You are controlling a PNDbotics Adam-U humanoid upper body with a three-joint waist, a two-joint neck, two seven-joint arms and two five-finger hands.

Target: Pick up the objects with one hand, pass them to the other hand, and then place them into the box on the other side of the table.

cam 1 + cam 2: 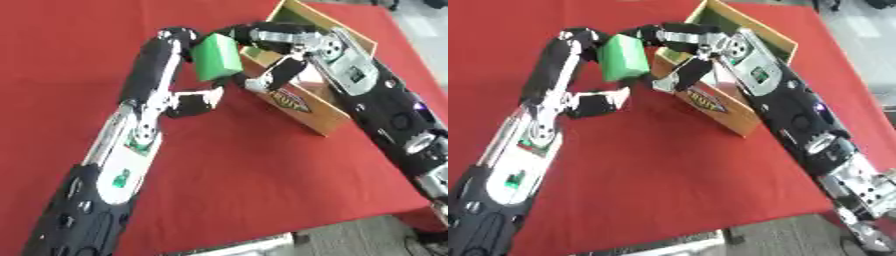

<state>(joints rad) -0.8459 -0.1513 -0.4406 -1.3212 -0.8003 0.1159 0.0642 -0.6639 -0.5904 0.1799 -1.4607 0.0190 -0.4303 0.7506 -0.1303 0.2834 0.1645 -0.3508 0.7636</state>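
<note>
Red cloth table [262, 175], wooden box [319, 117] far right. You had the green block [217, 57] just left of the box, both hands on it: left hand [175, 42] curled round it, right hand [271, 42] open against its right side.

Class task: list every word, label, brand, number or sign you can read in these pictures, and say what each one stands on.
Only one word can be read for certain.
Wooden box: a diamond-shaped yellow and dark label on its side wall; the lettering reads FRUIT.
Left forearm: small green marks on the white cover, not legible.
Right forearm: a small dark and green patch, not legible.
Green block: no text showing.
</note>
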